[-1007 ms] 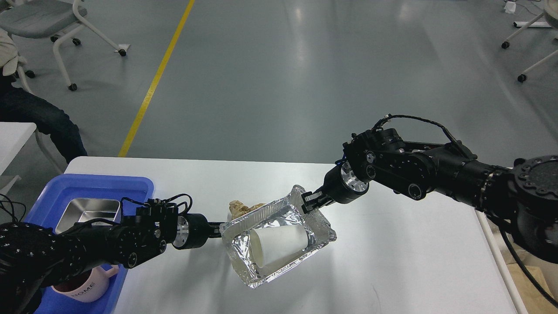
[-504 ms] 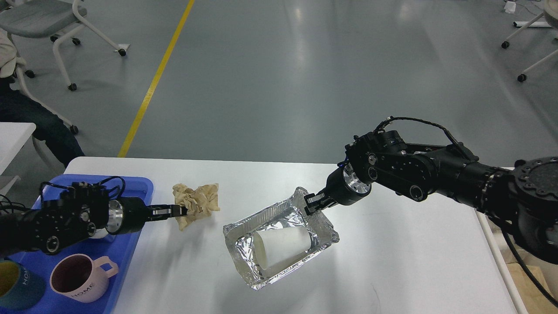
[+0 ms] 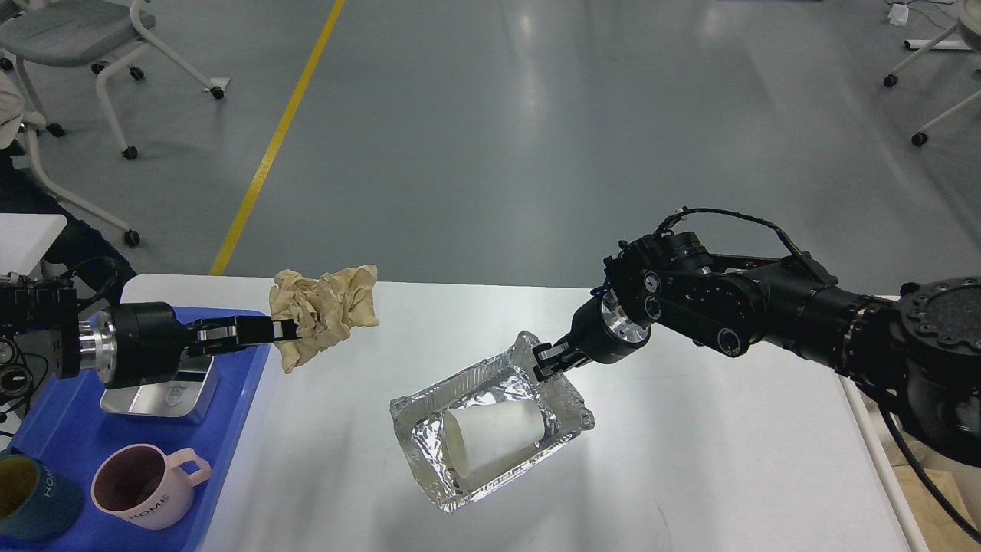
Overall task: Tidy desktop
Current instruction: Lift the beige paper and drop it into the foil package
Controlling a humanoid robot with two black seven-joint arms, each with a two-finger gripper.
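The white desktop (image 3: 690, 460) fills the lower view. My left gripper (image 3: 282, 331) is shut on a crumpled tan paper ball (image 3: 322, 310) and holds it in the air above the desktop's left side, next to the blue tray. My right gripper (image 3: 546, 358) is shut on the far rim of a silver foil container (image 3: 490, 433), which is tilted and lifted off the desktop. A white paper cup (image 3: 494, 437) lies on its side inside the container.
A blue tray (image 3: 230, 429) at the left edge holds a metal box (image 3: 165, 391), a pink mug (image 3: 146, 487) and a teal mug (image 3: 31, 498). Rolling chairs (image 3: 84, 46) stand on the grey floor behind, by a yellow line (image 3: 276, 138).
My left gripper has pulled back to the left from the container and lifted the tan paper ball up off the desktop. The right gripper and foil container have barely moved.
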